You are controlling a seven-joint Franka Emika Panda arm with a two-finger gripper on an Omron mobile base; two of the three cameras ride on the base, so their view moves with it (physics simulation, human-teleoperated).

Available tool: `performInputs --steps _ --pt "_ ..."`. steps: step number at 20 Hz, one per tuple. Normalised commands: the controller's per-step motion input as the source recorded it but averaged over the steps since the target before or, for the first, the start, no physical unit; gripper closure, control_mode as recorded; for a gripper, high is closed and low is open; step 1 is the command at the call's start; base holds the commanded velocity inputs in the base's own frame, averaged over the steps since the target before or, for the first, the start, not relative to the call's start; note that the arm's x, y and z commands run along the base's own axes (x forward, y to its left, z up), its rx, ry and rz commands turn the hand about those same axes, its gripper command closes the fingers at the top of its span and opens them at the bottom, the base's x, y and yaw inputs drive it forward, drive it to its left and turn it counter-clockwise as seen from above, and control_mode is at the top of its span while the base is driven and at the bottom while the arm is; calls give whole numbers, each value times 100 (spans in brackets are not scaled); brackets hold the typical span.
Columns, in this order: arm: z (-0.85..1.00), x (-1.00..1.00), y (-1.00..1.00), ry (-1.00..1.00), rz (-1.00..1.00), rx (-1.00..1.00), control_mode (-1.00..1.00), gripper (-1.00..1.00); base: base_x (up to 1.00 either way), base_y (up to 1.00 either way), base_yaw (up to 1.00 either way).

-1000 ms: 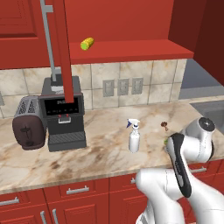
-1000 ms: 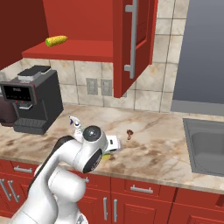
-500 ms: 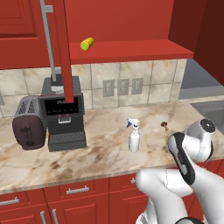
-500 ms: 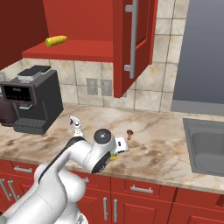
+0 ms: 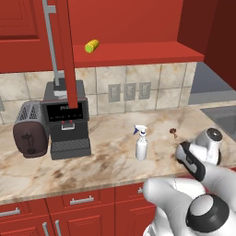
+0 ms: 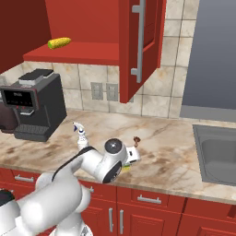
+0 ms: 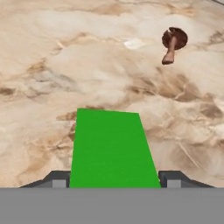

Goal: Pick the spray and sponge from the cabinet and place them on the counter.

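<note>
Held between pincer tips: sponge just above bench | grip: closed on it | spray upright nearby

arm's folded way down low, wrist bent forward, gripper pointing down with both fingers closed on the sponge

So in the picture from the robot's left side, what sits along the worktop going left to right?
Toaster → coffee machine → spray bottle → small brown mushroom-like thing.
</note>
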Motion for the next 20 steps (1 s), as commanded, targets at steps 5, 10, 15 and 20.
performInputs --steps 5,10,15,20 --pt "-63 30 0 -4 0 -1 -100 100 0 0 0" --pt "-41 19 0 -3 0 0 -100 100 0 0 0" --pt "-15 3 0 -1 0 0 -100 100 0 0 0" --pt "-14 3 0 0 0 0 -100 100 0 0 0"
